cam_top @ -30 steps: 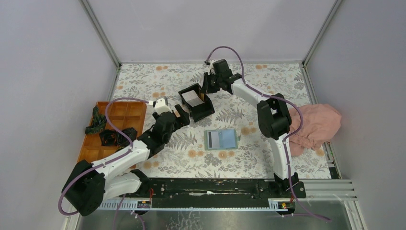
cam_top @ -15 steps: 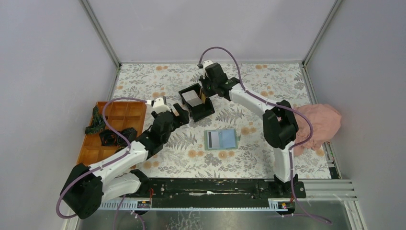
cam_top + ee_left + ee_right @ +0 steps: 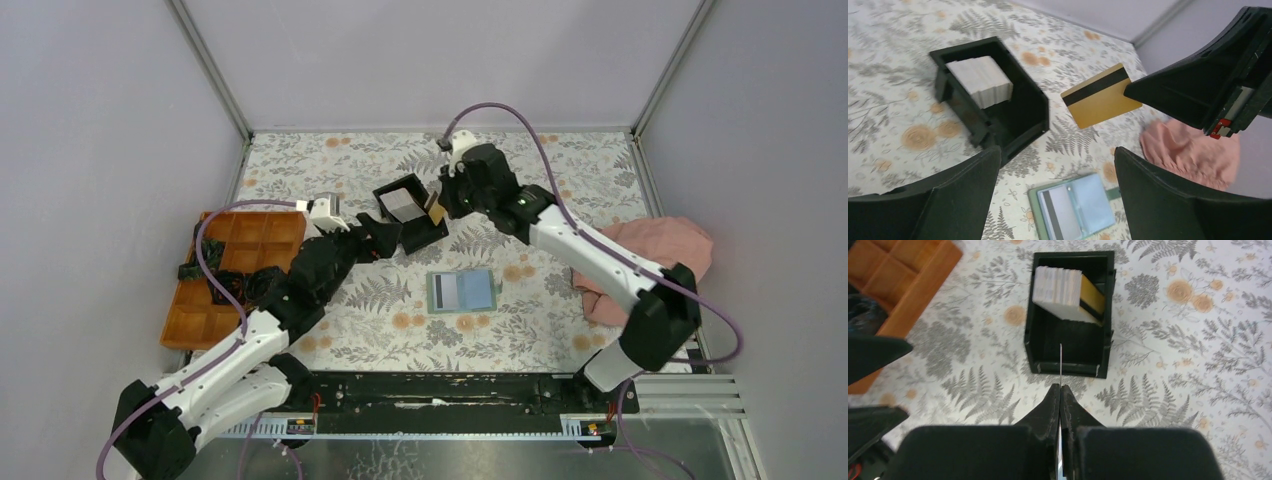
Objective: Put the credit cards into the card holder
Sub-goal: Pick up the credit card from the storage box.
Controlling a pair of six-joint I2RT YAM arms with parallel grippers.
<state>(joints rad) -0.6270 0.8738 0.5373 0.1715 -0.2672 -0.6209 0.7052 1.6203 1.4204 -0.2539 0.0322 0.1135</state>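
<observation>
1 credit card (image 3: 1101, 96) is pinched in the closed right gripper (image 3: 1060, 389) right by the black box (image 3: 1083, 369). The card holder (image 3: 462, 291) is laid open nearside of that box, and the left gripper (image 3: 1057, 151) is held wide, empty.

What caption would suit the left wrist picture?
Right gripper holds a gold card beside the black box, open card holder lying nearby.

The top external camera sits high above and behind the arm bases, looking down and forward over the whole table (image 3: 560, 170), near edge to far edge. The left wrist camera hangs low and close, facing obliquely toward the table's far right corner. The right wrist camera looks steeply down from close above, toward the left edge. All three share the black box (image 3: 432, 235) (image 3: 1020, 130) (image 3: 1083, 352); the top and left wrist views also share the card holder (image 3: 462, 291) (image 3: 1075, 207).
</observation>
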